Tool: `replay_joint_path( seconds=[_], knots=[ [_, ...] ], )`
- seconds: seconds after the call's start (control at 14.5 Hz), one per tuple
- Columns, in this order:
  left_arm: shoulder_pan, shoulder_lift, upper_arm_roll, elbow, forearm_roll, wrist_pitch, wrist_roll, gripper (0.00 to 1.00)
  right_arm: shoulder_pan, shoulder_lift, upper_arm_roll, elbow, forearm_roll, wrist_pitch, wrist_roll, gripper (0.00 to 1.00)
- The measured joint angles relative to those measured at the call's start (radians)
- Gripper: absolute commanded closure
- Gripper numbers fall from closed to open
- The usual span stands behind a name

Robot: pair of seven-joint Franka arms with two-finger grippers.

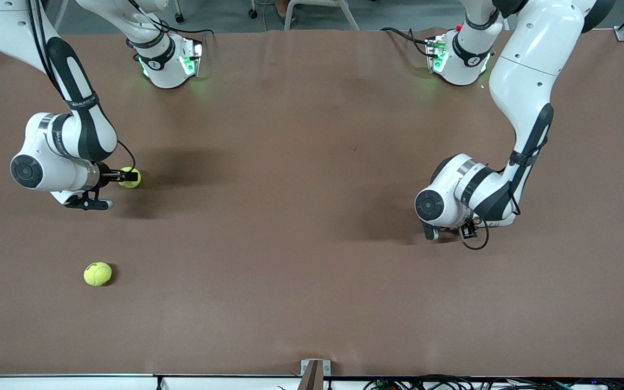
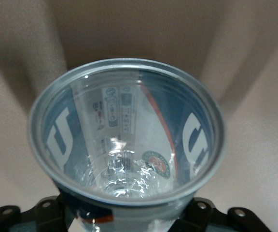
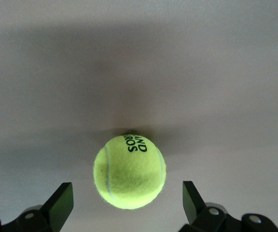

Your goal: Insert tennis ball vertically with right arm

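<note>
Currently my right gripper [image 3: 124,205] is low over the table [image 1: 312,216], fingers [image 3: 62,200] spread wide, tennis ball [image 3: 130,171] between them, untouched. Second ball [image 1: 97,273] lies nearer the front camera. Left gripper [image 2: 129,220] is closing around a clear can [image 2: 127,140].

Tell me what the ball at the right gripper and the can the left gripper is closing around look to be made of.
The tennis ball looks like fuzzy yellow-green felt, matte, with a pale curved seam and black printed letters. The can looks like clear, glossy plastic: the printed label shows through its wall and the bottom glints. Its rim appears to be a dull silvery metal ring, though that is less certain.
</note>
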Motion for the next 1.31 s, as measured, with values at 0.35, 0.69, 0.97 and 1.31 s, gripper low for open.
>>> replay_joint_path(
  seconds=[0.35,0.69,0.97,1.31],
  knots=[
    [0.006,-0.052,-0.037,0.012,-0.021,0.034,0.024,0.30,0.000,0.037,0.000,-0.001,0.000,0.013,0.000,0.03],
    [0.004,-0.224,-0.145,0.049,-0.116,0.031,0.131,0.31,-0.004,0.057,0.000,-0.002,0.000,0.017,-0.014,0.38],
    [0.001,-0.255,-0.191,0.119,-0.391,0.046,0.155,0.31,-0.005,0.063,0.000,0.002,0.000,0.018,-0.018,0.67],
    [-0.010,-0.206,-0.209,0.137,-0.672,0.337,0.167,0.30,-0.026,0.065,0.000,0.135,0.001,-0.134,-0.040,0.67]
  ],
)
